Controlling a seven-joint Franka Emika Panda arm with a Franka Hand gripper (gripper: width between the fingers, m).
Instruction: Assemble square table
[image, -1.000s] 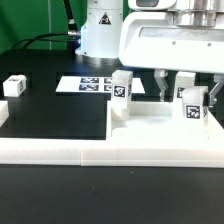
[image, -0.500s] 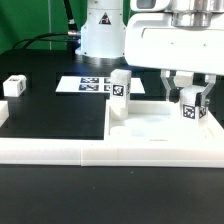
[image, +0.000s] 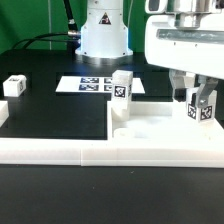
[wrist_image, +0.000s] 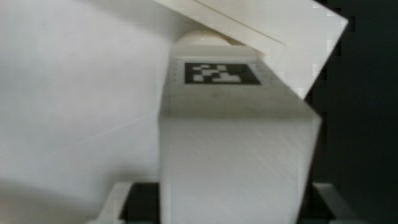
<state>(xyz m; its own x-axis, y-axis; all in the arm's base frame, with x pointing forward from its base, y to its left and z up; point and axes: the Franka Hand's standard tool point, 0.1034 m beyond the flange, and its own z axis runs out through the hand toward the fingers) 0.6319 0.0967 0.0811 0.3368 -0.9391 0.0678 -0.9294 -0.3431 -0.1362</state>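
At the right of the exterior view's frame the gripper (image: 201, 100) hangs over the far right part of the tabletop (image: 150, 127), its jaws pinching the held leg (image: 201, 110) from both sides, tag facing the camera; the wrist view shows the same held leg (wrist_image: 231, 140) running away from the camera between the two fingers (wrist_image: 139, 203), with the pale tabletop (wrist_image: 71, 110) behind it; whether its lower end already touches the tabletop I cannot tell. The tabletop lies in the lower right of the exterior view, just behind the long border rail (image: 50, 152) that runs along the lower edge; a standing leg (image: 121, 90) is upright at its near-centre corner, a loose leg (image: 14, 86) sits well apart at the frame's left on the black table (image: 50, 105), and the marker board (image: 92, 84) lies flat at centre, in front of the robot base (image: 103, 35). The step in hand looks like screwing this leg into its corner hole; to do it well, keep the leg plumb, turn it about its own axis, then open, turn back and grip again; hold the grip firm enough that the leg does not tilt as it turns; if it binds, turn back slightly and re-centre rather than push, since a sideways shove could slide the tabletop or knock the standing leg.
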